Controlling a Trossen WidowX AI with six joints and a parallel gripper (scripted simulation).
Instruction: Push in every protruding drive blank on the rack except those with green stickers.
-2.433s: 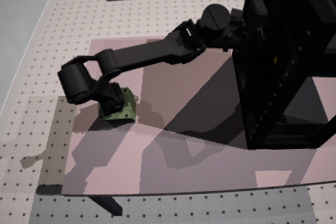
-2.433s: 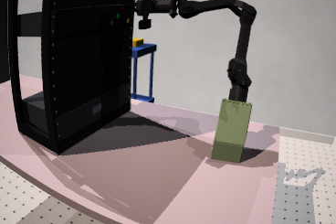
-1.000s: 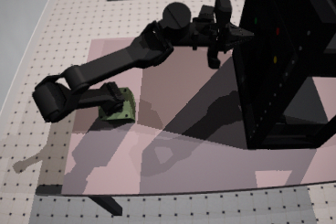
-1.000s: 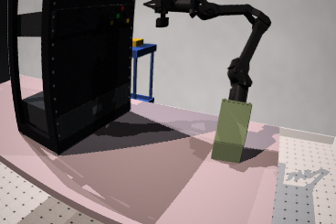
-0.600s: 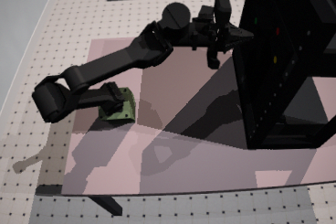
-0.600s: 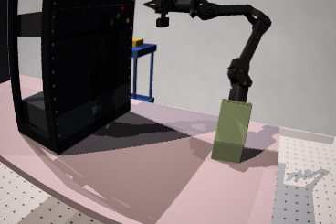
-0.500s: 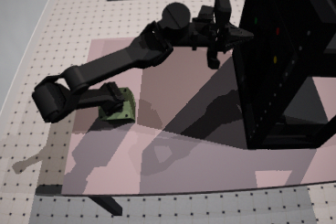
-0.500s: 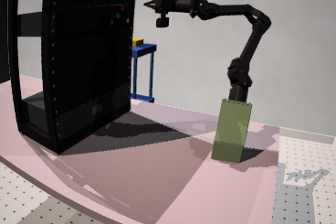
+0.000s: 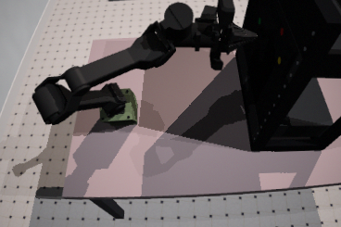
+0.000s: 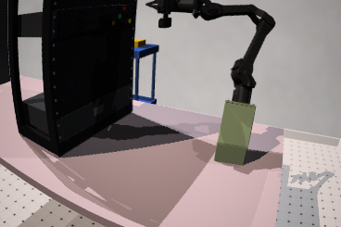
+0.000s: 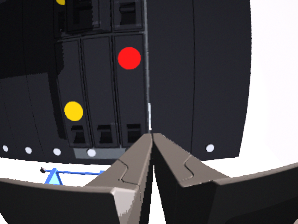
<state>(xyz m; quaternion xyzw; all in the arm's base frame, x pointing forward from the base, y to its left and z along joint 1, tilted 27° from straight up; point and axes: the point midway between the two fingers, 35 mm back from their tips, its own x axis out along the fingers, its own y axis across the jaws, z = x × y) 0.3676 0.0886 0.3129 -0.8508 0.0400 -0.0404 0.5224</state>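
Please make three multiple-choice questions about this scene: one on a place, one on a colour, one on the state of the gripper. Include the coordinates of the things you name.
1. Where is the red sticker in the wrist view?
A) left of the lower yellow sticker
B) right of the lower yellow sticker
C) directly below it

2. What colour is the block under the arm?
A) green
B) orange
C) white

3. How is the gripper?
A) wide open
B) shut on a drive blank
C) shut, holding nothing

Key:
1 B: the red sticker (image 11: 129,58) lies to the right of and above the lower yellow sticker (image 11: 73,111).
2 A: the block (image 10: 235,131) looks dull green.
3 C: the gripper (image 9: 256,35) (image 10: 147,4) (image 11: 151,141) has its tips together, with nothing between.
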